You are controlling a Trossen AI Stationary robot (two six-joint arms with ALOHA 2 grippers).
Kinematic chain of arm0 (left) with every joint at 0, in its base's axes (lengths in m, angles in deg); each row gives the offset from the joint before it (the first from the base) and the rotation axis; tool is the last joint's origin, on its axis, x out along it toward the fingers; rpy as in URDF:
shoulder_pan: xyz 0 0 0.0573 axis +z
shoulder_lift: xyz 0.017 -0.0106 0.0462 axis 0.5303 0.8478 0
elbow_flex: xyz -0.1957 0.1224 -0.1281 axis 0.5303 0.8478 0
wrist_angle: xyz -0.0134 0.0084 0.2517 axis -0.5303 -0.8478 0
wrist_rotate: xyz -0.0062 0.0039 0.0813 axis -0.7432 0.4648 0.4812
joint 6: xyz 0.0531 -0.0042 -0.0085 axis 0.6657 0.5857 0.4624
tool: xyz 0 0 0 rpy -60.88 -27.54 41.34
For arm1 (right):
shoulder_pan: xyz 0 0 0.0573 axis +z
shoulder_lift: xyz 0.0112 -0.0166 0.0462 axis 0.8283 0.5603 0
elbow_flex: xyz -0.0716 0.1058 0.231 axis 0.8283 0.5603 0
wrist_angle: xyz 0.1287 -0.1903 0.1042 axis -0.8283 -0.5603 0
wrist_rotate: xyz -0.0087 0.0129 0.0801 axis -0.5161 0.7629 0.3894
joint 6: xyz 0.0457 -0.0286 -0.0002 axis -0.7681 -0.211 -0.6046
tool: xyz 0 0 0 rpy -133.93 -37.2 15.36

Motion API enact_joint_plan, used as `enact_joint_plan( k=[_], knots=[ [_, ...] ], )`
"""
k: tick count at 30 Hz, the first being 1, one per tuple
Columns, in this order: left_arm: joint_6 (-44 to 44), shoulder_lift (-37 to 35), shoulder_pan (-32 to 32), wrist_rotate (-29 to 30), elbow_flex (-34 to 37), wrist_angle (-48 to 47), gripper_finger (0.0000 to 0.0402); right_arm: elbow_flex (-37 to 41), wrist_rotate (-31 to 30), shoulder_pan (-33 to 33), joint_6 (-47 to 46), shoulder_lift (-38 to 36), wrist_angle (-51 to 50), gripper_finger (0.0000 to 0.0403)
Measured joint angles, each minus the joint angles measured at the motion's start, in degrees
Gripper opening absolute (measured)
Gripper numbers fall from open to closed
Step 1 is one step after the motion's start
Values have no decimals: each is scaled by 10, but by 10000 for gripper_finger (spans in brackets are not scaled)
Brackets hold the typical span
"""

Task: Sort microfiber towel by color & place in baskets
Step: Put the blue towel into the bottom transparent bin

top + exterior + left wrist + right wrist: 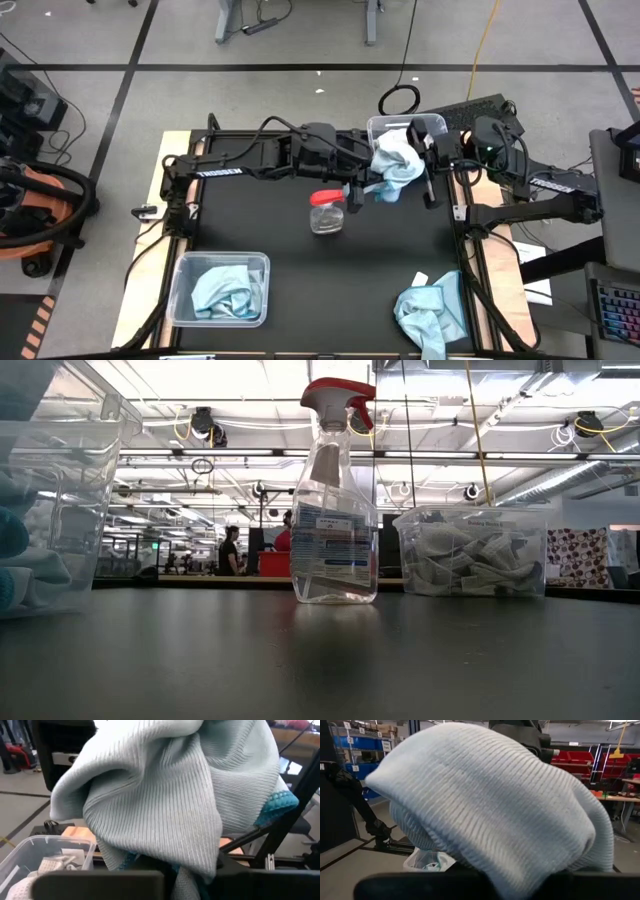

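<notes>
A pale blue ribbed microfiber towel (397,160) with teal edging is hanging bunched over the clear rectangular basket (436,124) at the table's far edge, draping between the left gripper (366,187) and right gripper (432,160), both nearly closed, beside a red-capped spray bottle (327,211).

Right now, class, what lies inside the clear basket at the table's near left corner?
Inside the near-left basket lies a crumpled light blue towel. Whatever sits beneath its folds is covered, so the count of towels cannot be told.
</notes>
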Motion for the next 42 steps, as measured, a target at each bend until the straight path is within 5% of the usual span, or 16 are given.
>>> enact_joint_plan(
  k=[10, 21, 29, 42],
  knots=[
    [40, -13, -5, -15, 0, -24, 31, 0, -2, 0, -5, -22, -54, 114],
    [69, -116, -22, -27, 0, -186, 31, 0, -32, -1, -3, -91, -164, 223],
    [49, -189, -78, -27, -1, -346, 31, 0, -31, -1, -13, -133, -192, 222],
    [-153, -197, -234, -22, 0, -633, 31, 0, -30, -1, -13, -162, -212, 215]
  ],
)
